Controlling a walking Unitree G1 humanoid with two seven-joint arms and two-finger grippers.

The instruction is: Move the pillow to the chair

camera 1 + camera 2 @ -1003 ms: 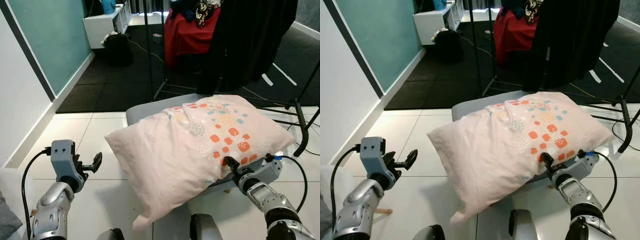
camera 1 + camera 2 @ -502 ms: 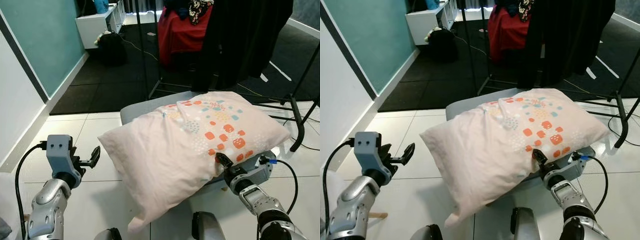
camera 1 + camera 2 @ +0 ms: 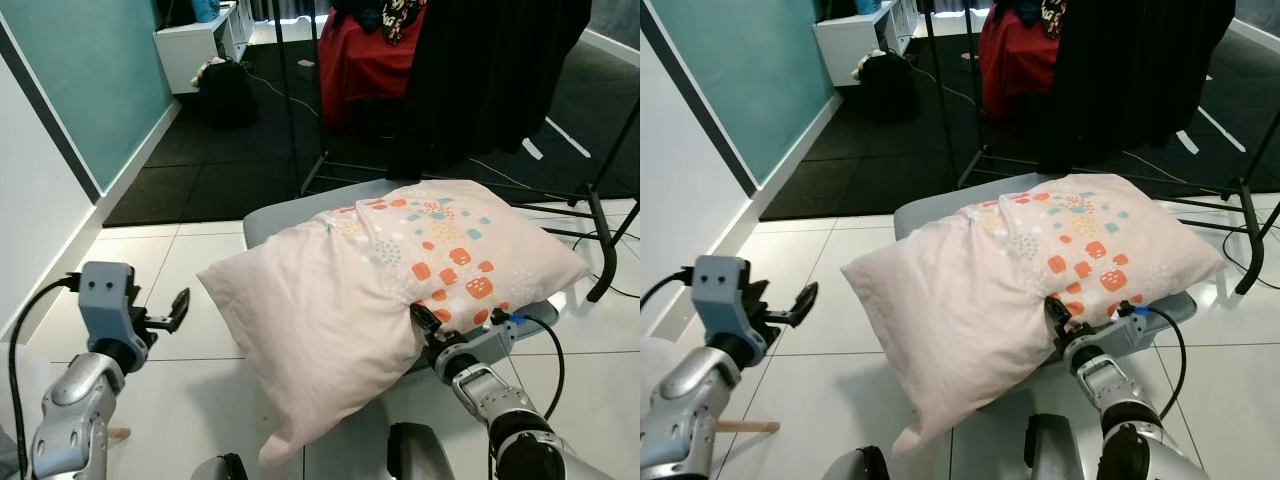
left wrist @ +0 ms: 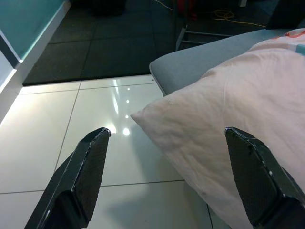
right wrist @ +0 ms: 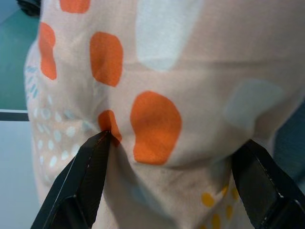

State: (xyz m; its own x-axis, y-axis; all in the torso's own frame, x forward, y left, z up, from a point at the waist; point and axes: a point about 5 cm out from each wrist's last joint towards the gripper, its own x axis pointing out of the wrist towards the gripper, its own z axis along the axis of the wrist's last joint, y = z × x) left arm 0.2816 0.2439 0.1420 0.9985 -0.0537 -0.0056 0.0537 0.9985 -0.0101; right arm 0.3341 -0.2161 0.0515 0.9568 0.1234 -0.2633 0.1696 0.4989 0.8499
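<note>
A pale pink pillow (image 3: 400, 270) with orange and blue spots lies across the grey chair seat (image 3: 285, 215), and its near corner hangs over the seat's front edge. My right gripper (image 3: 418, 322) is at the pillow's near edge, under the spotted part. In the right wrist view its open fingers (image 5: 90, 171) press against the fabric, which bulges between them. My left gripper (image 3: 178, 305) hangs open over the white tiles, left of the pillow and apart from it. In the left wrist view the pillow's corner (image 4: 157, 114) lies ahead between the fingers.
Behind the chair stands a clothes rack with black garments (image 3: 490, 70) and a red cloth (image 3: 365, 60); its foot (image 3: 600, 250) reaches the tiles at right. A white shelf (image 3: 195, 40) and a black bag (image 3: 225, 90) stand far left by the teal wall.
My right gripper has slid left along the pillow's near edge and pushed further into it. The left arm has drifted a little higher. The camera has shifted slightly.
</note>
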